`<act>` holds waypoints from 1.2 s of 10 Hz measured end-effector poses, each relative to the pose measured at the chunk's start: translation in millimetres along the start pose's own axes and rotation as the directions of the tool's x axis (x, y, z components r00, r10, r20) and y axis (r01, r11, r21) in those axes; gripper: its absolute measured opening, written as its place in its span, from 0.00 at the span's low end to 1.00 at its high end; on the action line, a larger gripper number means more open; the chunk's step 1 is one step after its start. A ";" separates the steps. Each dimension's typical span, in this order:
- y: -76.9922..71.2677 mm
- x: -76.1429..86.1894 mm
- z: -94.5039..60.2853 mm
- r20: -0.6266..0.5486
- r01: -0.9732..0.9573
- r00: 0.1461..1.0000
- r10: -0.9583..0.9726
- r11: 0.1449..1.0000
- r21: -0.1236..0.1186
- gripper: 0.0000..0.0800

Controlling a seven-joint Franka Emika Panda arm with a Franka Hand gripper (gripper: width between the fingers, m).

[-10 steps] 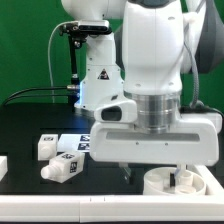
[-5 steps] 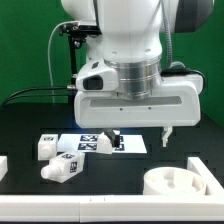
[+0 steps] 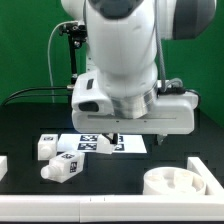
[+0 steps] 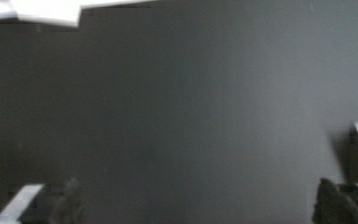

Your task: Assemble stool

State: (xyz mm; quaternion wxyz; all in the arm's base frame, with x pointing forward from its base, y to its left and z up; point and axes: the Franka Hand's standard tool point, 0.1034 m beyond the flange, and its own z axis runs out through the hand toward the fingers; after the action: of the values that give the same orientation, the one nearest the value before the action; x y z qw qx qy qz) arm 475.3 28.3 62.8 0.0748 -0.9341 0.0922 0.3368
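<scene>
White arm's 2-finger gripper (image 3: 138, 139) hangs tilted above black table (image 3: 30, 115), centre of exterior frame. Fingers (image 4: 350, 200) spread wide, released, nothing between them. White plastic round disc seat (image 3: 178, 182) lies lower right, well apart from gripper. Chunky white tagged leg (image 3: 47, 147) lies lower left, second leg (image 3: 65, 165) just beside it, both near flat white marker board (image 3: 100, 142).

A black table (image 3: 25, 125) bears the marker board (image 3: 85, 143), which lies flat near its middle. A long white border rail (image 3: 100, 205) runs along the table's near edge. A plain green backdrop (image 3: 25, 45) stands behind the table.
</scene>
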 end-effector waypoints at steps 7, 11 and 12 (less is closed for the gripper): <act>38.6 -35.9 33.7 0.336 -0.002 0.942 0.001 1.000 0.002 0.81; 57.8 -39.2 46.3 0.341 -0.045 0.939 0.041 0.999 0.003 0.81; 57.7 -39.5 49.2 0.346 -0.065 0.937 0.057 0.998 0.011 0.81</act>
State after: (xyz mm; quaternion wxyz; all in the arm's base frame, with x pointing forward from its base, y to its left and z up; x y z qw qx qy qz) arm 402.3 -13.0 46.2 0.0897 -0.8563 0.1102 0.4965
